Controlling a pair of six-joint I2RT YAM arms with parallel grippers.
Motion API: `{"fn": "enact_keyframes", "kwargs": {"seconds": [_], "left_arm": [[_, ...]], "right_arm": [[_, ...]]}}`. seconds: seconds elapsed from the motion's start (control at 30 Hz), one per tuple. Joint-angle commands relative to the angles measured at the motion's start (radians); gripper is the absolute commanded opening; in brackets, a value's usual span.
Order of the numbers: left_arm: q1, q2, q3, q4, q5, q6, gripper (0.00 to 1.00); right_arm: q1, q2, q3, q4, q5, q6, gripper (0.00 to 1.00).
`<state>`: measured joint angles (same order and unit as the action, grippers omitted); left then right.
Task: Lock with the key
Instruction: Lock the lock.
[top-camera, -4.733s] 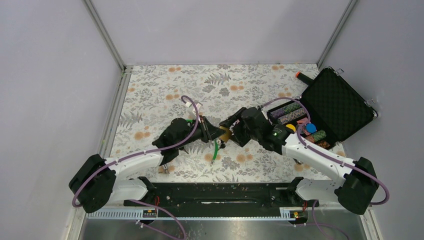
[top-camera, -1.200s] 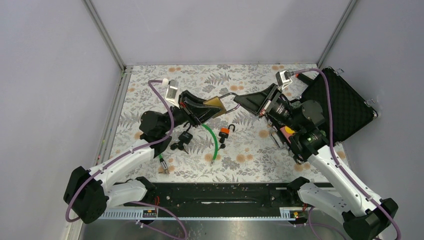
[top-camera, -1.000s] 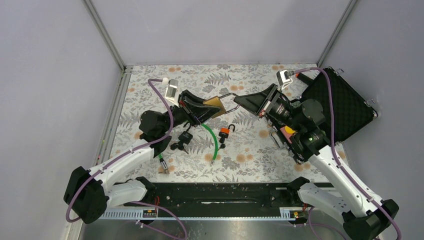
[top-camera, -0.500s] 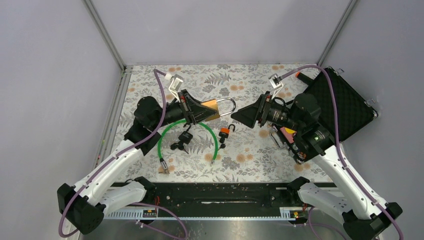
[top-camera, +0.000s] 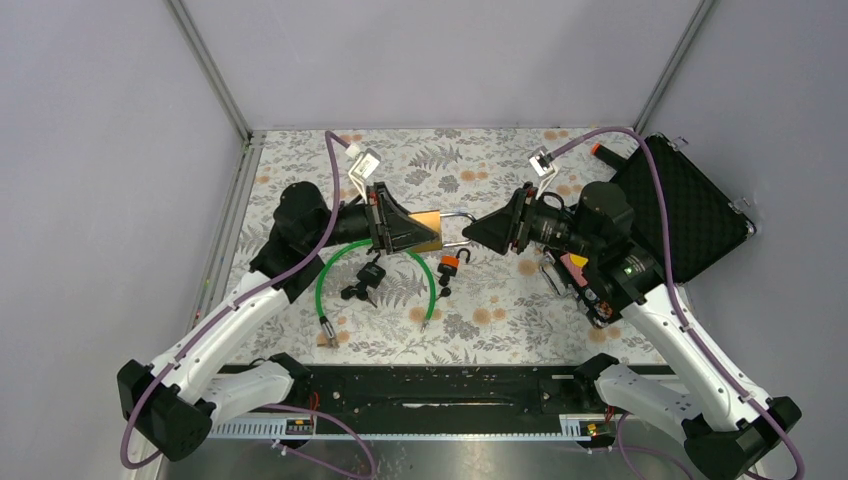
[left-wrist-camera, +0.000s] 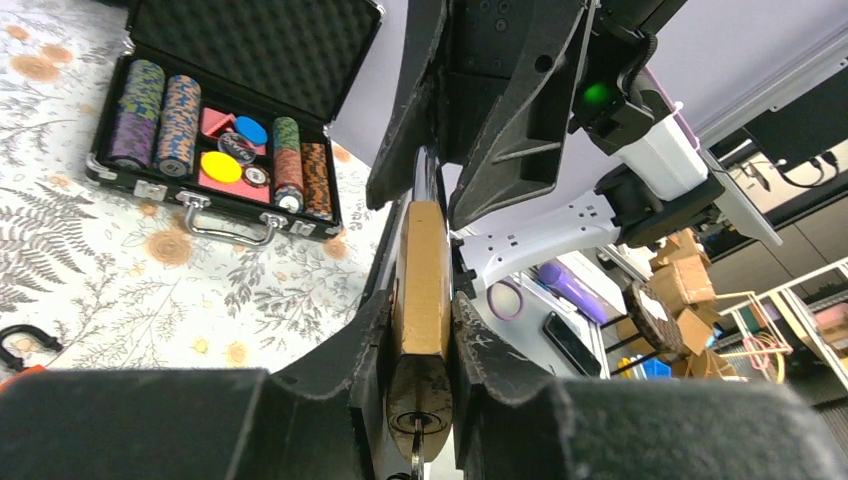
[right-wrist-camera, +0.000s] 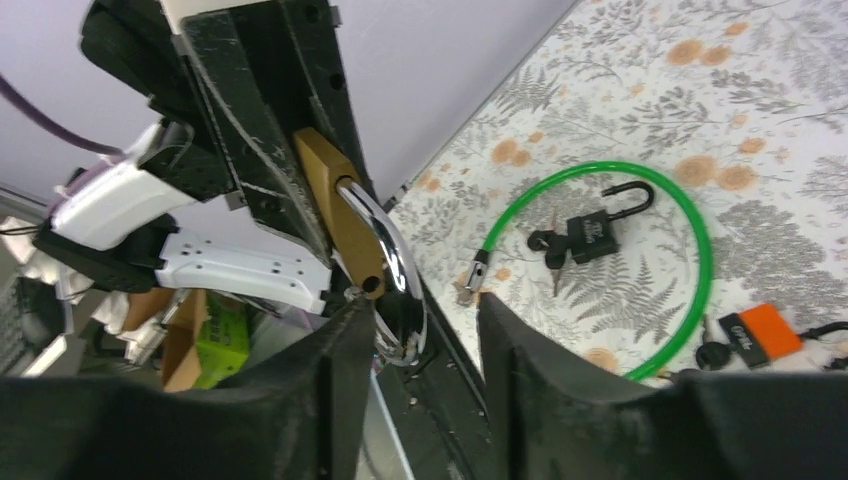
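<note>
My left gripper is shut on a brass padlock and holds it above the table, its silver shackle pointing right. In the left wrist view the padlock sits between my fingers, and a key sits in its keyhole. My right gripper is open, tip to tip with the left. In the right wrist view the shackle reaches between my open fingers, and an empty shackle hole shows on the padlock body.
A green cable loop lies on the floral table under the left gripper, with a small black padlock with keys inside it. An orange padlock lies beside it. An open case of poker chips stands at the right.
Both grippers have moved up, higher above the table, and the shackle now reaches the right fingertips.
</note>
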<state>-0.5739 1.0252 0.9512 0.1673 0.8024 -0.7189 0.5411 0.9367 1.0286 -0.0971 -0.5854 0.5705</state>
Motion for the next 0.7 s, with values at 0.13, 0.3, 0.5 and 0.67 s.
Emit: {"fn": "enact_keyframes", "kwargs": {"seconds": [0.13, 0.3, 0.5, 0.67], "left_arm": [[0.008, 0.021, 0.086, 0.26, 0.111, -0.163, 0.0], [0.006, 0.062, 0.075, 0.449, 0.154, -0.346, 0.0], [0.005, 0.076, 0.076, 0.363, 0.134, -0.286, 0.0], [-0.007, 0.09, 0.082, 0.331, 0.117, -0.241, 0.0]], "right_arm": [[-0.005, 0.028, 0.042, 0.063, -0.126, 0.007, 0.12], [-0.004, 0.02, 0.015, 0.162, -0.123, 0.056, 0.0], [-0.004, 0.03, -0.022, 0.383, -0.17, 0.267, 0.0], [-0.003, 0.047, -0.02, 0.413, -0.155, 0.34, 0.0]]}}
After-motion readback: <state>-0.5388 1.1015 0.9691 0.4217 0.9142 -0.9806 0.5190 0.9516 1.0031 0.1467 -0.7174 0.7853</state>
